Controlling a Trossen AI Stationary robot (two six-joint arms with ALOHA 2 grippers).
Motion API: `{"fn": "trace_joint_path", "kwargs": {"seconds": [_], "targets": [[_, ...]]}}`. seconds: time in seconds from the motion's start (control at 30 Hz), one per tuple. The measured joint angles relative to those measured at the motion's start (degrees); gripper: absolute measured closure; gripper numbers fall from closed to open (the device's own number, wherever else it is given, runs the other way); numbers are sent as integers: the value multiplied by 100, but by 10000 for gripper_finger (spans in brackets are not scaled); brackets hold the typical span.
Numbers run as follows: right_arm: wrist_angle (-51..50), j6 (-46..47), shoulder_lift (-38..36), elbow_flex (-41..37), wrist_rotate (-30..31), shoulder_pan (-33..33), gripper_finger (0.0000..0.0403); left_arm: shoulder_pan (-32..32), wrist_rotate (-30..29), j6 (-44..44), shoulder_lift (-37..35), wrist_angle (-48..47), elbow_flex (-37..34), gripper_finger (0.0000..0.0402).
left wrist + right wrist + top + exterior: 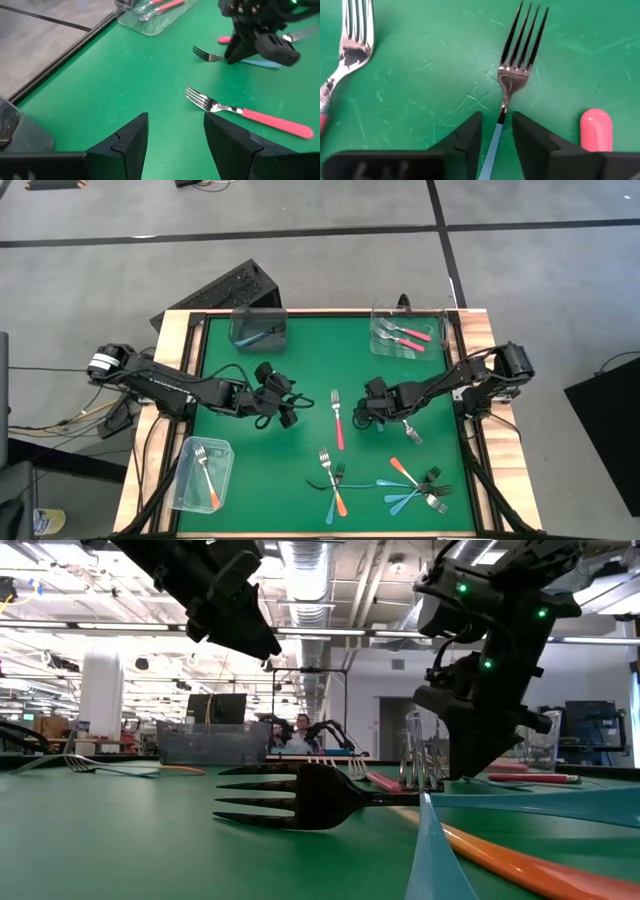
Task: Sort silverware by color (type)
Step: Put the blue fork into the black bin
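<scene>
The silverware is small forks with pink, orange or blue handles. A blue-handled fork (512, 75) lies flat on the green table (300, 470). My right gripper (497, 122) points steeply down over it. Its fingers are open and stand close on either side of the slim blue handle (492, 147), just behind the neck, with a narrow gap on each side. A pink-handled fork (338, 420) lies flat at the table's middle. My left gripper (175, 135) hovers open above the table just left of this pink fork (250, 114), holding nothing.
Three clear containers stand on the table: far left (258, 328) with a blue fork, far right (408, 332) with pink forks, near left (200, 473) with an orange fork. Loose forks lie near the front (335, 480) and front right (420, 488). Another fork (352, 40) lies beside the right gripper.
</scene>
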Motion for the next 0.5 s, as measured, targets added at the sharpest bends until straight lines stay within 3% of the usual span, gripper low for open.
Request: {"fn": "trace_joint_path", "kwargs": {"seconds": [0.23,0.5], "targets": [[169,-280,-18,-111,173,-55,388,1,-67,-20,-2,749,-287,221],[593,-600,-98,-240,739,21,382,2,-59,3,-2,1573,-713,221]]}}
